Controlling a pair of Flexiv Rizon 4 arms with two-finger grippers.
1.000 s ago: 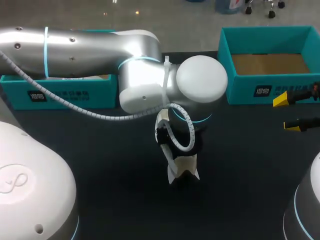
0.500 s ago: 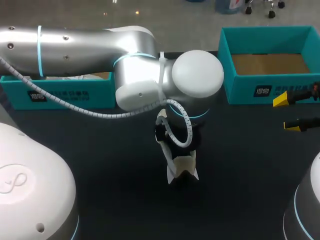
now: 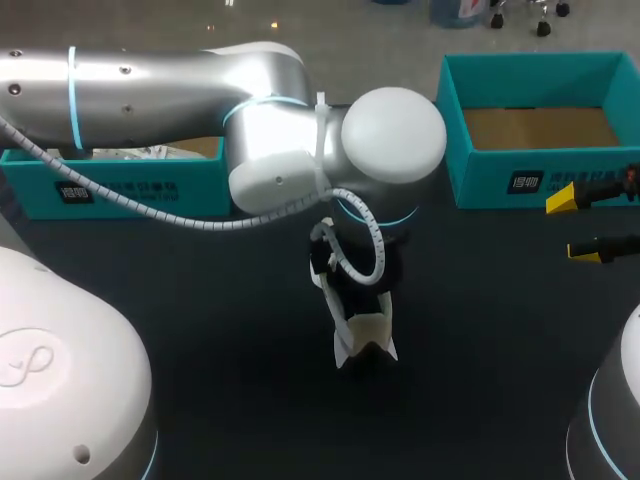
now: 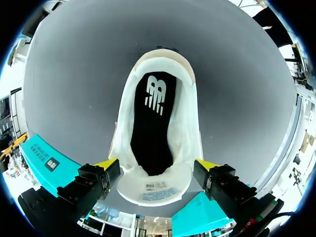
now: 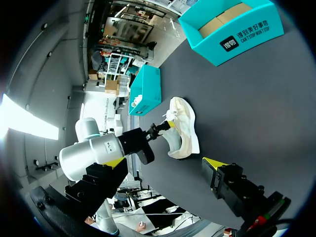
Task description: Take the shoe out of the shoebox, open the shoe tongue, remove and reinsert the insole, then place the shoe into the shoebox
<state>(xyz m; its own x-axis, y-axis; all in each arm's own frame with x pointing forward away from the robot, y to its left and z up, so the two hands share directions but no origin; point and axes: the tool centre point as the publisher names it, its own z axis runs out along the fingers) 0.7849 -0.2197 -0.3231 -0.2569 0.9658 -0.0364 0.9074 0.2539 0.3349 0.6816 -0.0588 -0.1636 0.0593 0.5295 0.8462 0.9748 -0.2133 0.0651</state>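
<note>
Spread wide, the left gripper's [image 4: 156, 165] jaws straddle the shoe's [image 4: 186, 123] tongue end at mid-table, pinching nothing, probably lined up to reach the black insole [image 4: 152, 129]. Right gripper [image 3: 580, 224] hangs spread and empty beside the shoebox [image 3: 480, 182], out of the way.

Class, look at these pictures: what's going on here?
The left gripper hangs open over the pale shoe, one finger at either side of it. The shoe sits on the dark table, out of the teal shoebox, black insole in place. The right gripper is open and empty beside that shoebox.
</note>
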